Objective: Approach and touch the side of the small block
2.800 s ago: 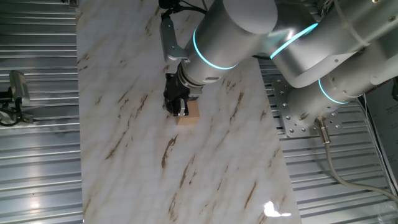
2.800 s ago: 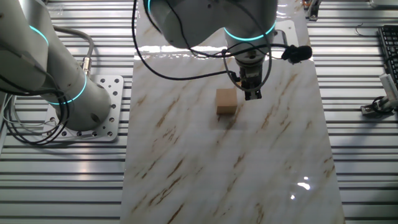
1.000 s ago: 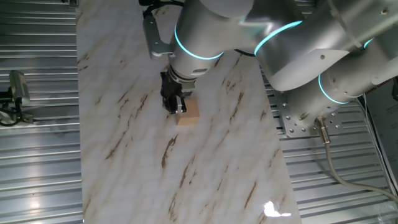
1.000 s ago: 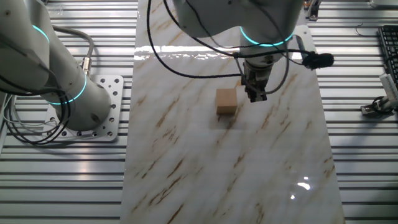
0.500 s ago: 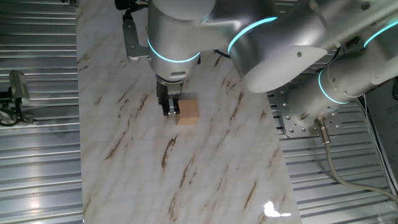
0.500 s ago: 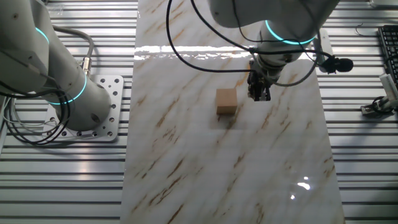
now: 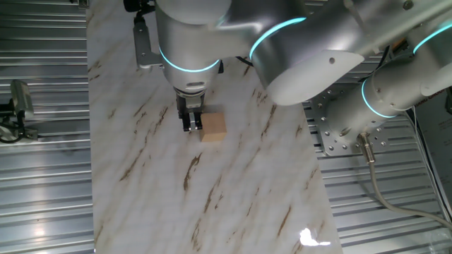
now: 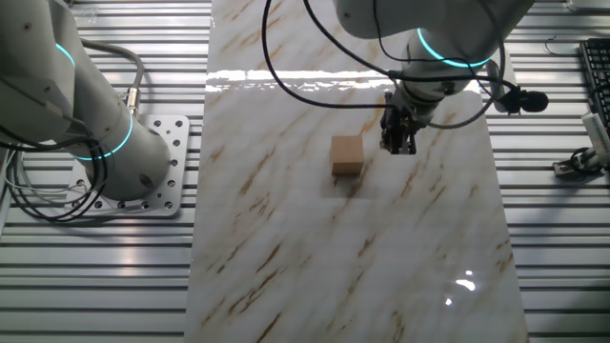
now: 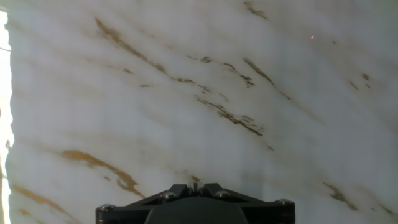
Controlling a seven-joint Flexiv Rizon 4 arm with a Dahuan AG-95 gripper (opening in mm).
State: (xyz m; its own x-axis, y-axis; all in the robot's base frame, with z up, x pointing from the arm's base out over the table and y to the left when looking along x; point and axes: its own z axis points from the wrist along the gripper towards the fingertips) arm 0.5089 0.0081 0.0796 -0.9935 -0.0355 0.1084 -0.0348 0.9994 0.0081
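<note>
The small block [image 7: 213, 127] is a light-tan wooden cube lying on the marble tabletop [image 7: 233, 197]. It also shows in the other fixed view [image 8: 347, 154]. My gripper [image 7: 191, 125] hangs low beside the block's left side in one fixed view, very close to it. In the other fixed view the gripper [image 8: 398, 145] stands to the block's right with a small gap of marble between them. Its black fingers are pressed together and hold nothing. The hand view shows only the gripper [image 9: 195, 186] tips over bare marble; the block is out of that view.
The arm's silver base plate [image 7: 339, 134] stands beside the table with a cable [image 7: 381, 190] trailing off it. A small metal fixture [image 7: 18, 106] sits off the table's left edge. Ribbed metal flooring surrounds the marble slab.
The gripper has shifted slightly beside the block and turned at the wrist. In the last half second it barely moved. The block has stayed put.
</note>
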